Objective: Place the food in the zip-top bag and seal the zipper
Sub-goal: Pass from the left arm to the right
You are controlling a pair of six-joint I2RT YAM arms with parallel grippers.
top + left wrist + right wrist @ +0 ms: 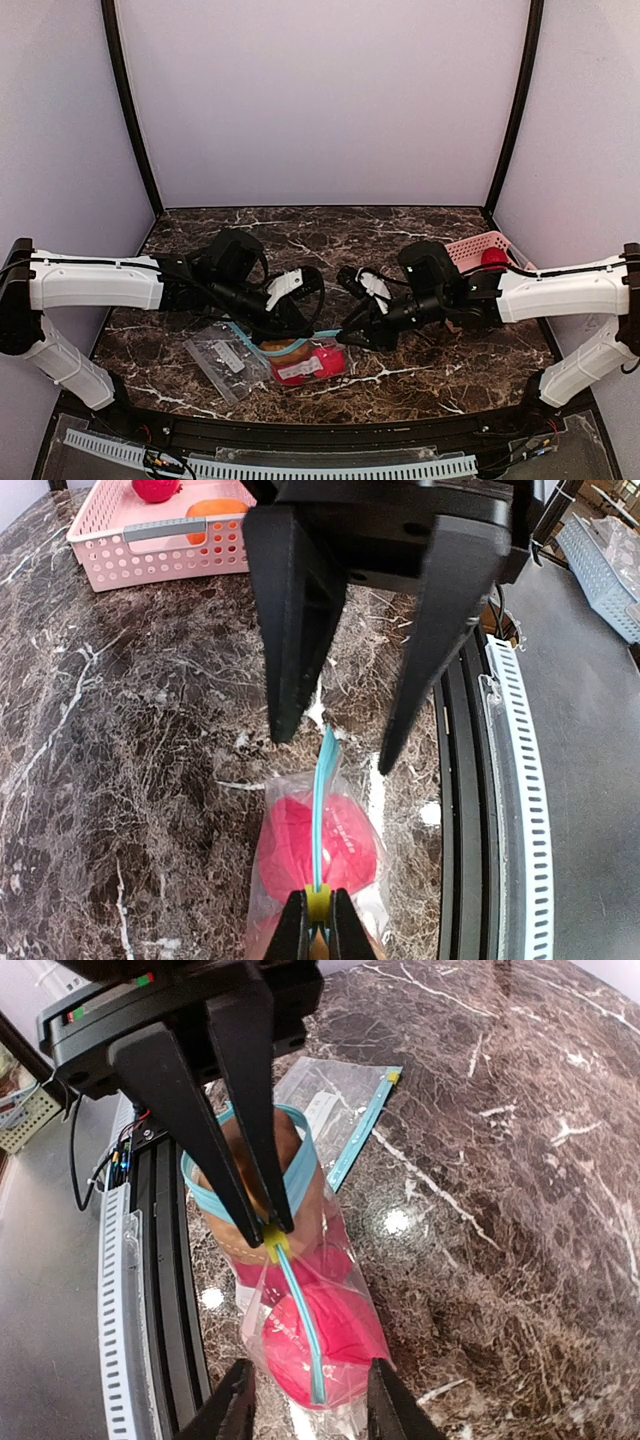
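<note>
The zip-top bag (305, 362) lies at the table's near middle and holds red food (325, 1335) and a brown-tan piece (255, 1185). My left gripper (318, 900) is shut on the yellow slider (274, 1242) of the teal zipper (322, 805). From the slider to the bag's right end the zipper (300, 1310) looks closed. Behind the slider it loops open round the brown piece. My right gripper (310, 1372) is open, and its fingers (285, 680) straddle the bag's right end without gripping it. In the top view the left gripper (290, 325) and the right gripper (352, 335) meet over the bag.
A second clear bag (225, 358), flat and empty with its own teal zipper, lies left of the filled one. A pink slatted basket (478, 246) at the right rear holds a red piece (155, 488) and an orange piece (215, 507). The black table rail (465, 810) runs close beside the bag.
</note>
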